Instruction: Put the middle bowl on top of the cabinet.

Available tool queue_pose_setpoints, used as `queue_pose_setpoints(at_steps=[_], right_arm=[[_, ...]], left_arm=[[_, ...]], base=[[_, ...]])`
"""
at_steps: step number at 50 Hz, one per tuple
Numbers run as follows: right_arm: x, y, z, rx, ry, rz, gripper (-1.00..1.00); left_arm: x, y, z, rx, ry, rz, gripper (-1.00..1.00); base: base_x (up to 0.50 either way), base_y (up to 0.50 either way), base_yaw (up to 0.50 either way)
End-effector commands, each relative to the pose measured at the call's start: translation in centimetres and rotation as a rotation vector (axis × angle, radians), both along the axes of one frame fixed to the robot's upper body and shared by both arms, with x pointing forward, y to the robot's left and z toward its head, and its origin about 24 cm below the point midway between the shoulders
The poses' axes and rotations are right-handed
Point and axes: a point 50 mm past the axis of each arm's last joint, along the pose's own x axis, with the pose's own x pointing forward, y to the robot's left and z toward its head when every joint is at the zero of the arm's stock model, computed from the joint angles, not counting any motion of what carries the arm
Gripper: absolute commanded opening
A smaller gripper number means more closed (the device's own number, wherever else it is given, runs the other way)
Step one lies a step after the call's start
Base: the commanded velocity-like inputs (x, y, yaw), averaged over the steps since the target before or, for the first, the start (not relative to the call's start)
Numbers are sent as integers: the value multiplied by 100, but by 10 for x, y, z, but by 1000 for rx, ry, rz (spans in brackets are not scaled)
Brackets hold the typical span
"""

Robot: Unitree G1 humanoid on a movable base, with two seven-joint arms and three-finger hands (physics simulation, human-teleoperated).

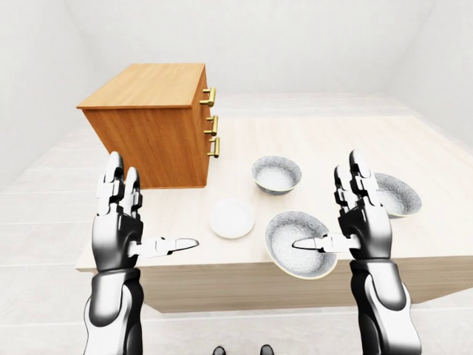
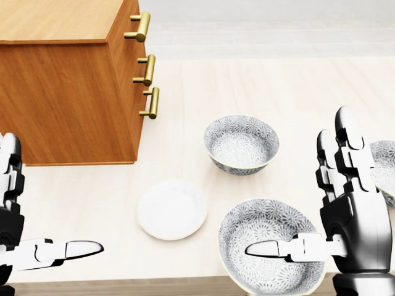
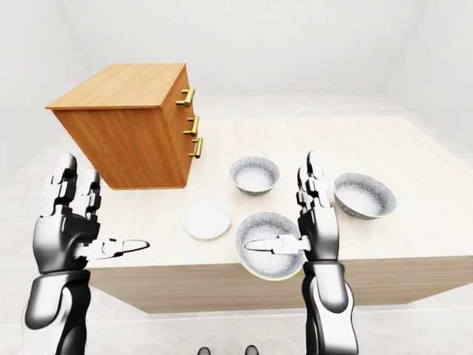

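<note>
Three grey patterned bowls stand on the light wooden table (image 2: 203, 86). A small bowl (image 2: 241, 143) is in the middle of the head view. A wider bowl (image 2: 270, 253) lies at the table's near edge, under my right thumb. The third bowl (image 1: 397, 194) is at the right, partly hidden by my right hand in the head view. The wooden cabinet (image 1: 148, 122) with brass handles stands at the upper left, its flat top (image 1: 148, 83) bare. My left hand (image 1: 148, 214) hovers open off the table's left end. My right hand (image 1: 325, 203) is open above the wide bowl, holding nothing.
A white plate (image 2: 171, 209) lies between the cabinet and the wide bowl. The brass handles (image 2: 148, 68) stick out from the cabinet's right face towards the bowls. The table's near edge runs along the bottom of the head view. White walls and floor surround the table.
</note>
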Motion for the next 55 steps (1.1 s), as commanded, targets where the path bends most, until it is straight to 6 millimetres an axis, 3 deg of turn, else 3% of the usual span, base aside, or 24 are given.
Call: queue_pose_setpoints(at_steps=[1,6,8,12,16,23,31,36,47,55], right_arm=[[-1,-5,1,10,-6,-8,100],[0,-8,0,33,-5,-26,100],[-2,-4,2,55,-16,59,100],[-5,-5,-7,21,29,-4,100],[-6,-2,7,14,-34,-10,100],[-2,-3,7,-52,-27,-14,100],[-5,-10,21,81,-110,-15,100],[-5,-11,7,-6,-29,-38,100],[-5,-4,3,-70,-3,6,100],[-9,-5,6,-76,-18,11,100]], left_arm=[[3,0,-3,15,15,-1,100],[4,-1,-8,27,40,-8,100],[4,-2,-9,31,46,-9,100],[3,-2,-10,34,51,-9,100],[2,-2,-9,35,49,-7,100],[2,-1,-9,26,49,6,100],[-1,2,-9,21,49,24,100],[-4,3,-7,20,36,23,100],[-5,6,-9,18,48,32,100],[-7,8,-5,26,30,39,100]], base=[[0,50,0],[0,50,0],[0,-1,0],[0,-1,0],[0,0,0],[0,0,0],[0,0,0],[0,0,0],[0,0,0],[37,0,0]])
